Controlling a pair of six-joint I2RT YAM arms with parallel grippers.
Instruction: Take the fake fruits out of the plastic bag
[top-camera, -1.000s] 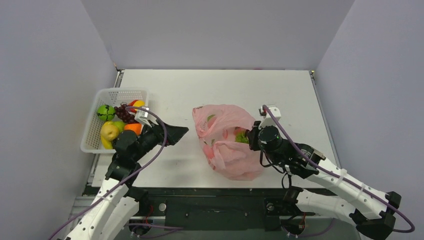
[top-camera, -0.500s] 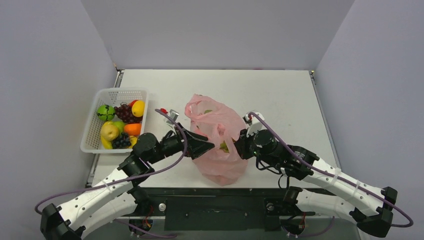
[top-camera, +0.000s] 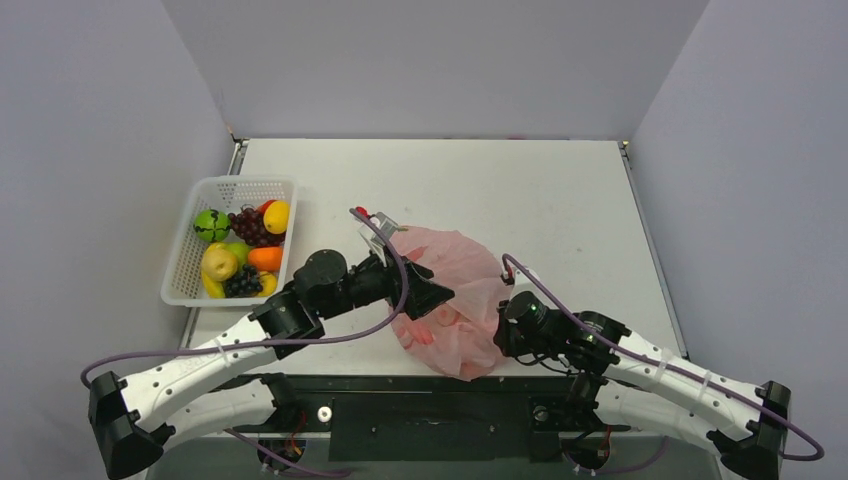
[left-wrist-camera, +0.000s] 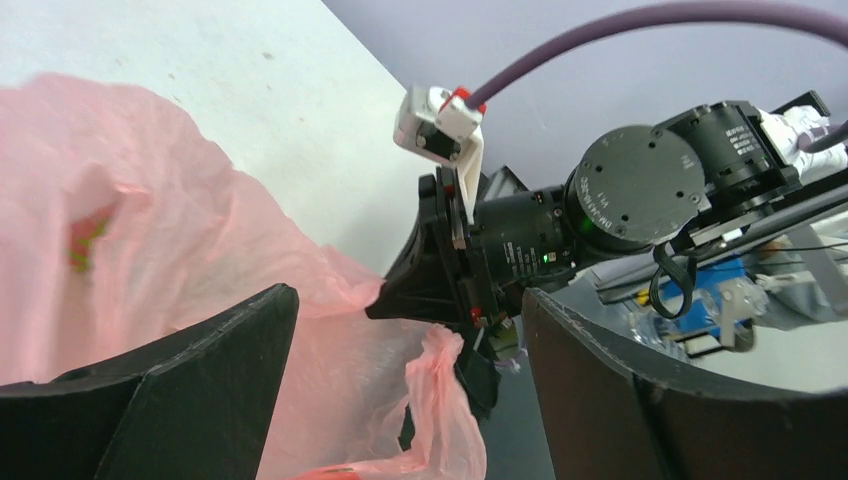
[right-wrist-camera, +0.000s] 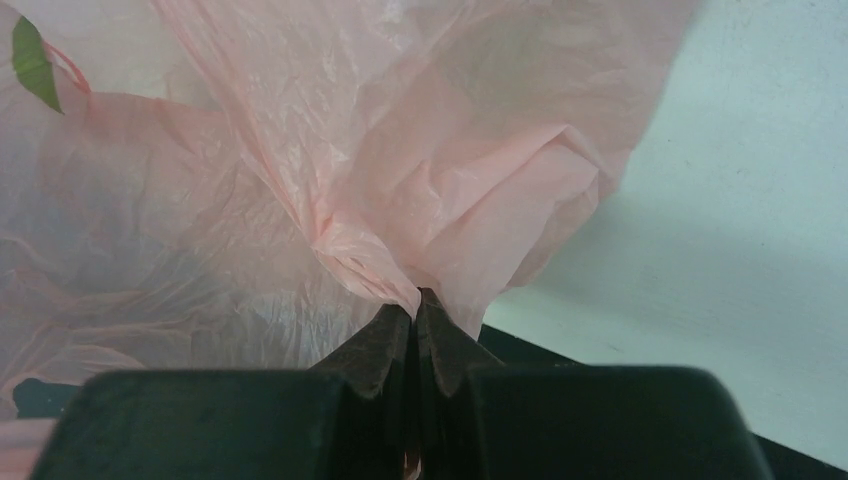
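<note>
**Plastic bag pinched on one side, second pincer spread above it**

Overhead view: the plastic bag (top-camera: 455, 300) lies crumpled on the worktop (top-camera: 520, 190), low in the centre of the frame and close to the near edge. Both arms reach in to it from either side.

Right pincer (top-camera: 500, 336): at the lower right side of the bag. In its own wrist view the right pincer (right-wrist-camera: 415, 308) has its fingertips pressed together on a gathered fold of the pink film (right-wrist-camera: 400, 200).

Left pincer (top-camera: 432, 295): in the air above the left part of the bag. In its own wrist view the left pincer (left-wrist-camera: 410, 300) is spread wide, with the two dark fingers (left-wrist-camera: 180, 385) well apart at the bottom of the frame. Pink film sits between and beyond them, and nothing is gripped.

Fake fruits (top-camera: 240, 252): green, yellow, orange and purple pieces lie in a white mesh basket (top-camera: 182, 262) at centre left, well apart from the bag. Whether fruit is inside the bag cannot be told through the film.
</note>
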